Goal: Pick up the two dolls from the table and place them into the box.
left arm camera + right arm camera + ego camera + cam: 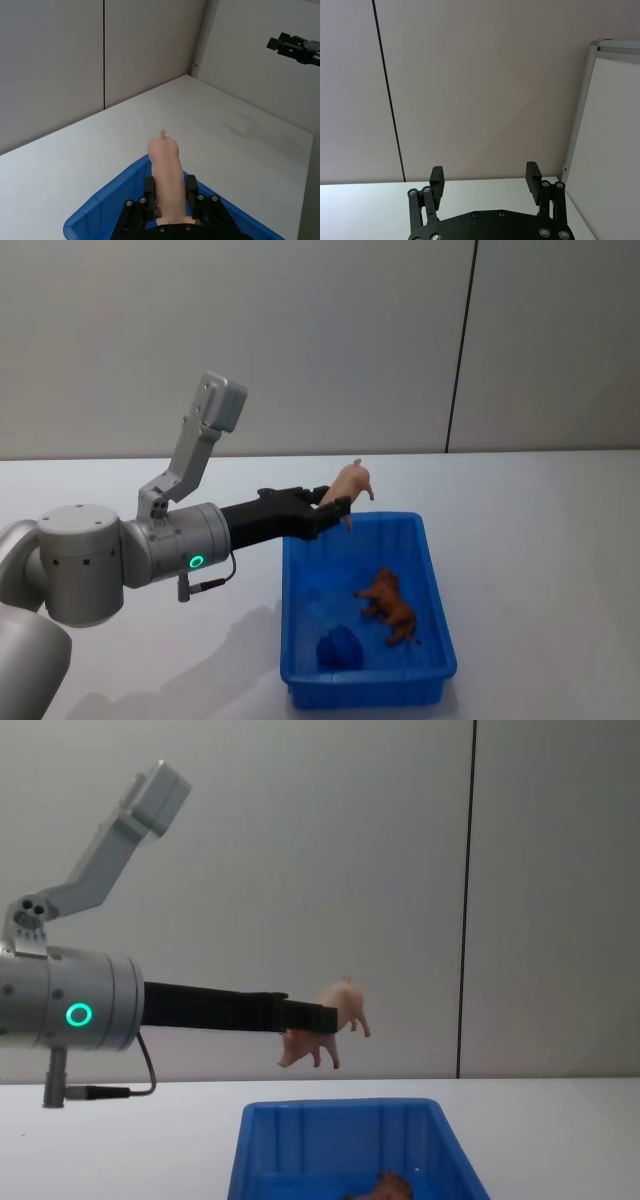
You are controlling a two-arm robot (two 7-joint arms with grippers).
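Left tool (335, 508): held out flat over the far left corner of the box (436, 620), up in the air. Its fingers (192, 187) are closed on the pink doll (351, 483).
Left arm: stretched out level from the robot's left side, well above the bench (540, 510).
Pink doll: held by its front end between the fingers, with its tail pointing away from the arm. It is seen hanging above the box's far rim in the chest view.
Brown doll (388, 604): lying inside the box, on the floor of it, toward the right side.
Right tool (485, 180): lifted up high and pointed at the wall, with its fingers spread wide and nothing between them.
Dolls counted: two, one pink and one brown.
Boxes counted: one, blue.
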